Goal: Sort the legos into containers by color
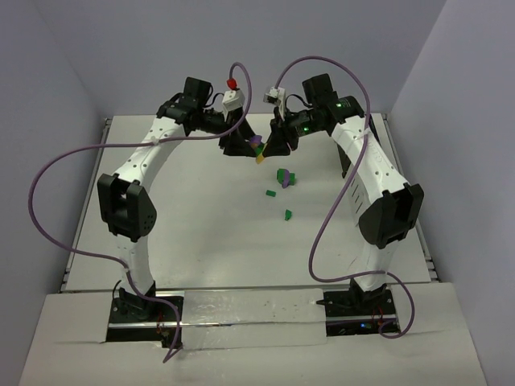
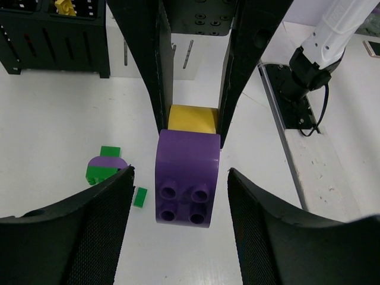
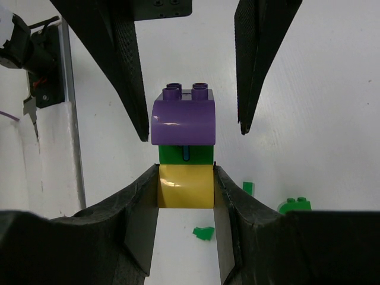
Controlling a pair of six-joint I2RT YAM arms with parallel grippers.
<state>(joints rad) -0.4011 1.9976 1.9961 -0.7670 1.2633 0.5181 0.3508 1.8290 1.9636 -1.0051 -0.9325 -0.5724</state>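
Note:
A small stack of legos hangs between my two grippers: a purple rounded brick [image 3: 183,122] at one end, a green one [image 3: 185,154] in the middle and a yellow one [image 3: 185,185] at the other. My right gripper [image 3: 186,178] is shut on the yellow brick [image 2: 191,119]. My left gripper [image 2: 179,178] is open, with its pads either side of the purple brick [image 2: 184,184] and not touching it. In the top view both grippers [image 1: 241,143] [image 1: 273,143] meet at the far middle of the table. The black slatted container section [image 2: 53,35] holds a yellow piece [image 2: 64,6]; the white compartments are beside it.
Loose green legos lie on the white table right of the grippers [image 1: 283,177] [image 1: 271,192] [image 1: 287,214]. A green and purple piece [image 2: 104,169] and a small green piece [image 2: 140,196] lie below my left gripper. The right arm's base [image 2: 297,77] stands at the table edge.

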